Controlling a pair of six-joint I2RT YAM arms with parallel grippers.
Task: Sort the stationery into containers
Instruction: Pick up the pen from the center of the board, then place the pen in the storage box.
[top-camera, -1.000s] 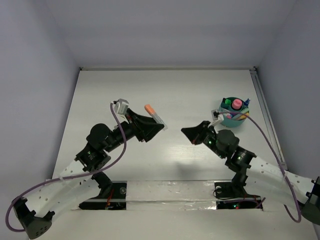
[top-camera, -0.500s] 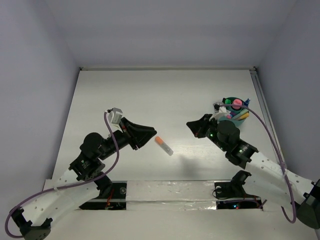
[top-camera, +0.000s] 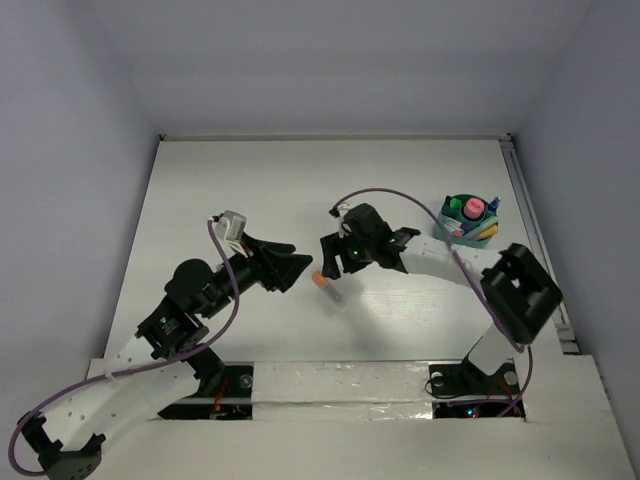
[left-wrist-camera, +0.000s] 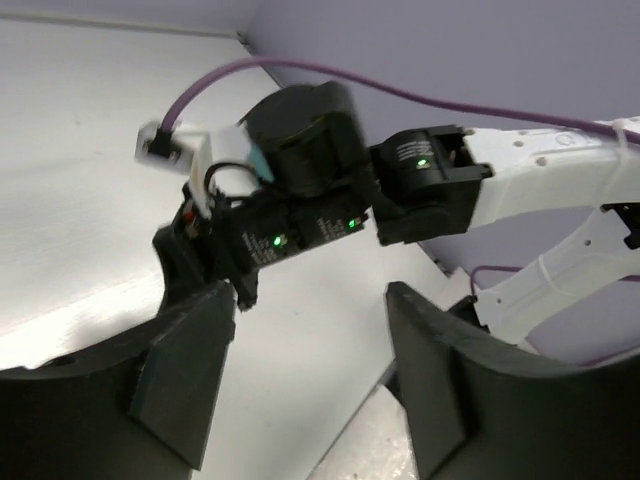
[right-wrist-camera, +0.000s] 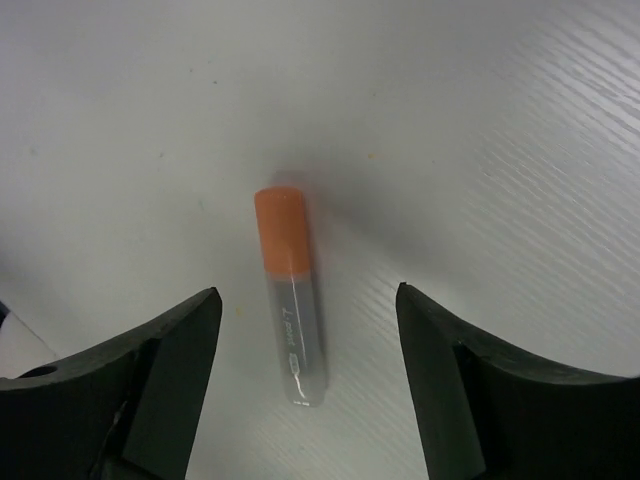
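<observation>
A stubby marker with an orange cap and a clear grey barrel lies flat on the white table; the top view shows this marker mid-table. My right gripper hovers over it, open, one finger on each side and not touching; from above, the right gripper sits just above the marker. My left gripper is to the marker's left, open and holding nothing, as the left gripper shows in its own view. The teal tub stands at the right, with a pink-capped tube and other stationery in it.
The right arm's wrist and purple cable fill the left wrist view close ahead of the left fingers. The two grippers stand near each other over the table's middle. A taped strip runs along the near edge.
The left gripper let the marker drop to the table and drew back, opening. The right arm swung left and down to above the marker and opened its jaws.
</observation>
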